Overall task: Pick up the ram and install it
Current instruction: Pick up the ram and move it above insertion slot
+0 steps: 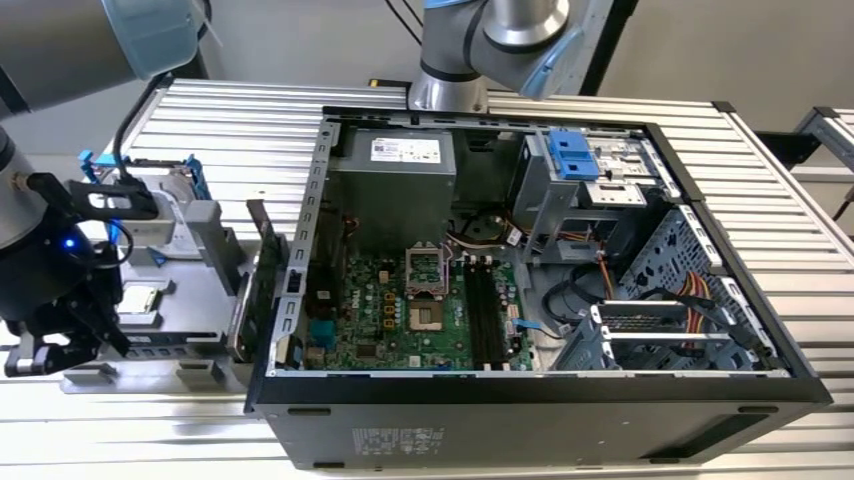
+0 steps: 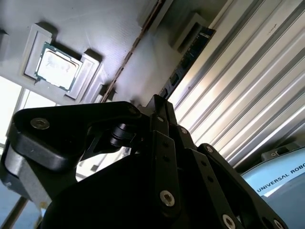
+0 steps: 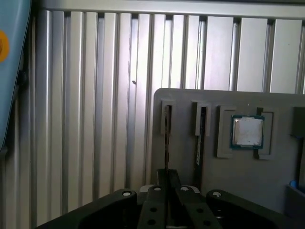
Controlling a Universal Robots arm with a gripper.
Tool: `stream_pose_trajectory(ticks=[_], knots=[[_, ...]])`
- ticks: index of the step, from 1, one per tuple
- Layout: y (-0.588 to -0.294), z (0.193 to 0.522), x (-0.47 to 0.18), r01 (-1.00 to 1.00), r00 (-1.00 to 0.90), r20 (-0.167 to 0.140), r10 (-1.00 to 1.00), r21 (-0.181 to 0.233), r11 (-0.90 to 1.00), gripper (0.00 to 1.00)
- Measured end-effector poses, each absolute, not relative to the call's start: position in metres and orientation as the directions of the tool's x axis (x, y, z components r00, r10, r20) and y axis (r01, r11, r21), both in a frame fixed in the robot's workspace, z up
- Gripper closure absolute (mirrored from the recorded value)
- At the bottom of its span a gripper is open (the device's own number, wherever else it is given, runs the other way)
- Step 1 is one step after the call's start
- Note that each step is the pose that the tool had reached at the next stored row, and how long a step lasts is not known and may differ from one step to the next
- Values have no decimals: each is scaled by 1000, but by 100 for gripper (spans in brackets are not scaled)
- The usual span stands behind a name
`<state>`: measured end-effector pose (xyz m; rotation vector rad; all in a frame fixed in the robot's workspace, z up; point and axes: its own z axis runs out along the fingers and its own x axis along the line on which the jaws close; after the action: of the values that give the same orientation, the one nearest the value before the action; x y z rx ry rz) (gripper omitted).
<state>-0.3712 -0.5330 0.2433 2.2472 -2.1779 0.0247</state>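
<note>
My hand (image 3: 167,177) hangs low over the grey tray (image 3: 267,191), its fingers drawn together with barely a seam between them; whether they pinch anything I cannot tell. The ram (image 3: 167,129) stands on edge in the slot closest to the tray's edge, directly in line with my hand, and in the second wrist view its dark board and small chips run towards my fingertips. A second thin board (image 3: 202,133) stands in the neighbouring slot, just beside the ram, so room is tight on that side. On the other side the tray ends and bare ribbed surface (image 3: 95,119) lies open. Past the second board, a processor (image 3: 247,131) lies flat in its square pocket. In the exterior view the tray sits near the surface's edge at the exterior view's left. A tall dark card (image 1: 263,255) stands along the tray's edge facing the open computer case (image 1: 534,405). The case takes up the middle of the surface, its side off and its green motherboard (image 1: 400,310) exposed, walled in by the metal rim all round. The surface is silver metal with long parallel grooves, and a plain grey wall (image 1: 307,40) stands behind it.
</note>
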Motion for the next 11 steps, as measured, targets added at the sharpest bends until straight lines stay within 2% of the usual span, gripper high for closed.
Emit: stream_pose_trajectory(ticks=[11], knots=[[-533, 247, -371, -1000, 31, 27, -999, -2, -31, 100]])
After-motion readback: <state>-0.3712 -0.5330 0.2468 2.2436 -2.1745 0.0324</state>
